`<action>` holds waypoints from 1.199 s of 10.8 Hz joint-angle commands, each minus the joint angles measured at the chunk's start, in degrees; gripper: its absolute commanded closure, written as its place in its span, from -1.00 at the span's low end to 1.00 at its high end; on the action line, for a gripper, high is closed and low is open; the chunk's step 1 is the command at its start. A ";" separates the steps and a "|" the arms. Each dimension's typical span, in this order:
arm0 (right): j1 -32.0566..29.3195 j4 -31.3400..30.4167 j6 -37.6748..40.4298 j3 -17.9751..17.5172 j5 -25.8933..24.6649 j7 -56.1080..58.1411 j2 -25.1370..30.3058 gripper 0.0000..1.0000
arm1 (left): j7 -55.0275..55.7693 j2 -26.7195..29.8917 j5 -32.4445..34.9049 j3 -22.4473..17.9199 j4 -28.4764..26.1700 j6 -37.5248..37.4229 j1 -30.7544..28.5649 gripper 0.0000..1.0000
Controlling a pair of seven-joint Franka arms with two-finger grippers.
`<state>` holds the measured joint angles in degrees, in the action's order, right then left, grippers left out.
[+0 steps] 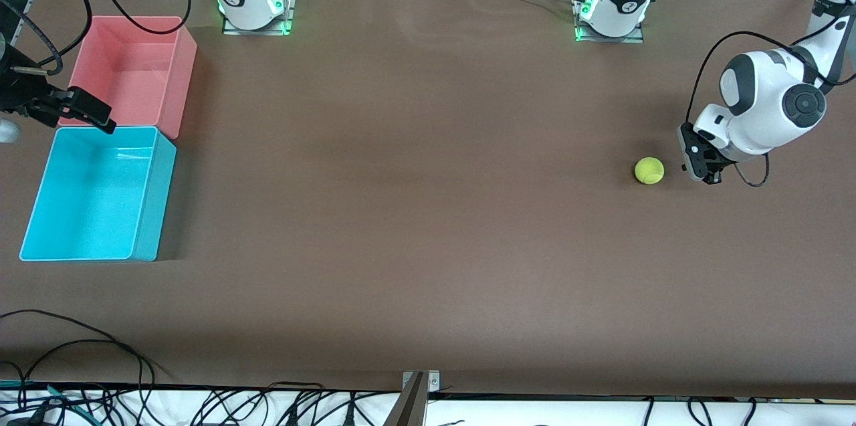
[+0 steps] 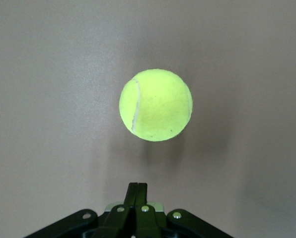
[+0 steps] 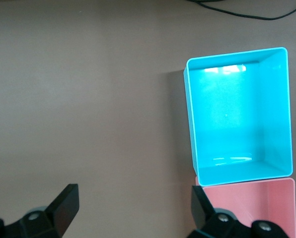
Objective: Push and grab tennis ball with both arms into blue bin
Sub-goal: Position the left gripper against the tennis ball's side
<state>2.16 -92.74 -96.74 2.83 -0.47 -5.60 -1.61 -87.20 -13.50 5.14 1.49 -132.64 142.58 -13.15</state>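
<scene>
Left claw lined up to push the ball

The left claw (image 1: pixel 710 172), fingers pressed together, sat beside the tennis ball (image 1: pixel 649 170) at the left arm's end of the bench; the right claw (image 1: pixel 87 112), spread, waited over the bench beside the bins.

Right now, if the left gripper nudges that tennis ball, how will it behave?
The tennis ball is round and sits free on the flat table, so it will probably roll readily. Its fuzzy felt likely slows it. The shut left gripper makes a narrow contact, so an off-centre push may send it sideways.
</scene>
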 commanded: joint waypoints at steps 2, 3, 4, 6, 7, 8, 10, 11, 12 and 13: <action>-0.05 1.16 0.23 -0.02 0.39 0.06 -0.32 -1.00 | -1.14 -3.28 0.39 0.09 0.45 4.27 -0.30 1.00; -0.05 1.16 0.23 -0.02 0.39 0.06 -0.32 -1.00 | -1.14 -4.60 0.39 0.09 0.54 6.03 -0.30 1.00; -0.05 1.16 0.23 -0.02 0.39 0.06 -0.32 -1.00 | -1.05 -5.05 0.39 0.09 0.54 6.83 -0.38 1.00; -0.05 1.16 0.23 -0.02 0.39 0.06 -0.32 -1.00 | -1.05 -5.31 0.39 0.09 0.54 6.84 -0.30 1.00; -0.05 1.16 0.23 -0.02 0.39 0.06 -0.32 -1.00 | -1.05 -5.40 0.39 0.09 0.54 6.84 -0.38 1.00; -0.05 1.16 0.23 -0.02 0.39 0.06 -0.32 -1.00 | -1.05 -5.49 0.31 0.09 0.54 6.84 -0.30 1.00; -0.05 1.16 0.23 -0.02 0.39 0.06 -0.32 -1.00 | -0.61 -5.75 -0.30 0.18 0.54 6.84 -0.30 1.00; -0.05 1.16 0.23 -0.02 0.39 0.06 -0.32 -1.00 | -0.61 -5.84 -0.31 0.18 0.45 6.84 -0.30 1.00; -0.05 1.16 0.23 -0.02 0.39 0.06 -0.32 -1.00 | -0.61 -5.84 -0.31 0.27 0.45 6.84 -0.30 1.00; -0.05 1.16 0.23 -0.02 0.39 0.06 -0.41 -1.00 | -0.61 -5.93 -0.31 0.27 0.45 6.84 -0.21 1.00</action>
<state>2.16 -92.74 -96.74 2.83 -0.47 -5.60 -1.61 -87.15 -18.82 5.14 1.51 -132.63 148.94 -13.17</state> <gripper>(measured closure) 0.000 0.991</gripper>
